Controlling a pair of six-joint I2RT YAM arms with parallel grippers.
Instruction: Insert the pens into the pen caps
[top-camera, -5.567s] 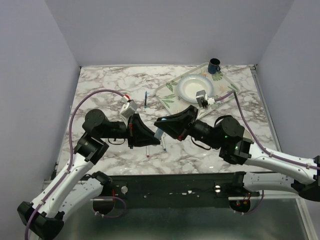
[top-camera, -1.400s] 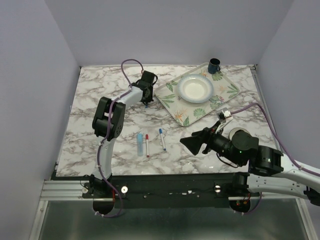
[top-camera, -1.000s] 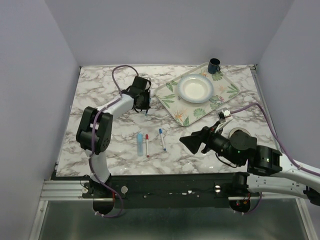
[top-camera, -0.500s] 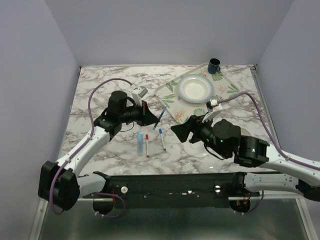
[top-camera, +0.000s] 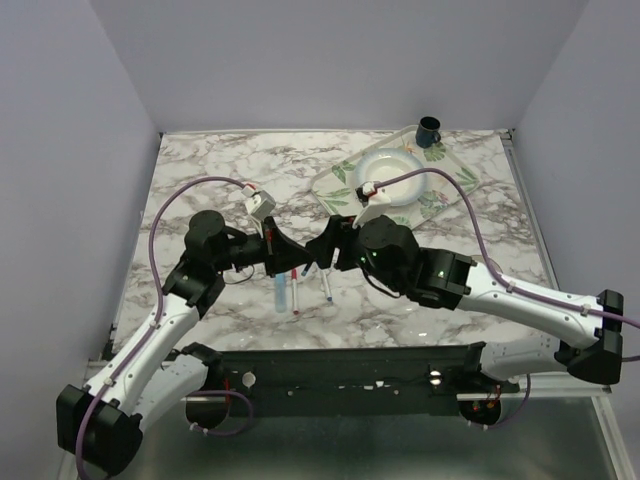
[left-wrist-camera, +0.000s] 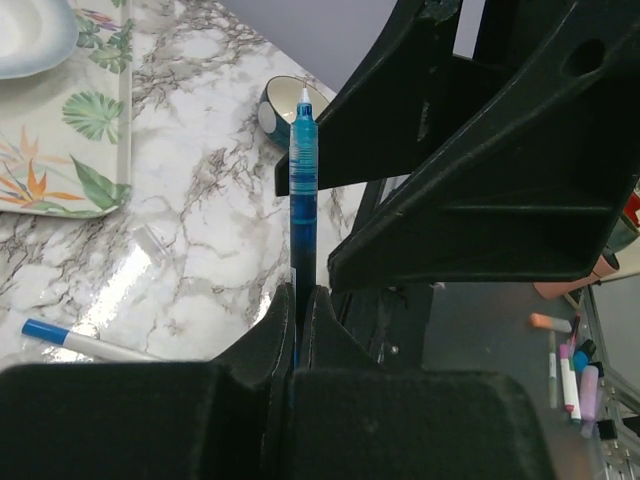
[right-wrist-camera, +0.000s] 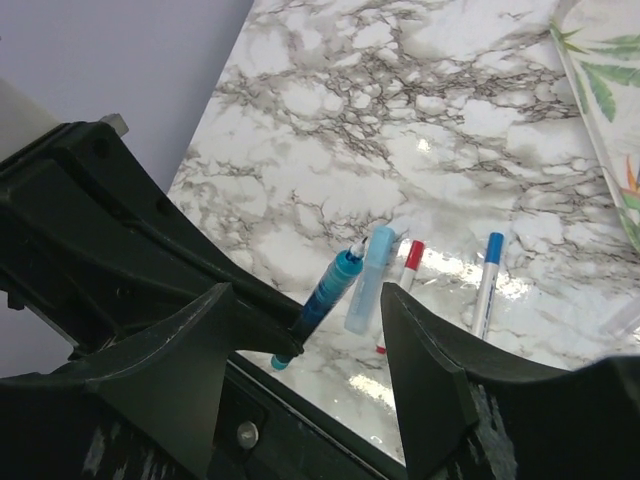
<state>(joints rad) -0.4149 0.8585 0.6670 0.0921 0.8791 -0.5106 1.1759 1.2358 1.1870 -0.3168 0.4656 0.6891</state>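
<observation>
A blue pen (left-wrist-camera: 302, 170) stands clamped in the tightly closed left hand (left-wrist-camera: 300, 300), lifted off the worktop (top-camera: 200, 165). The right hand (right-wrist-camera: 310, 295) gapes wide on either side of it, with its fingers (right-wrist-camera: 190, 370) clear of the barrel. Below, a light blue pen (right-wrist-camera: 372, 262), a red-ended pen (right-wrist-camera: 408, 262) and a blue-ended pen (right-wrist-camera: 488, 268) lie side by side. Beyond them sits a leaf-patterned tray (top-camera: 338, 197) carrying a plate (top-camera: 385, 163), with a mug (top-camera: 428, 130) at its far corner.

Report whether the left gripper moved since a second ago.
Yes. The left gripper has pulled back from the leaf-print tray's left corner toward the table's near edge, holding a blue pen.
</observation>
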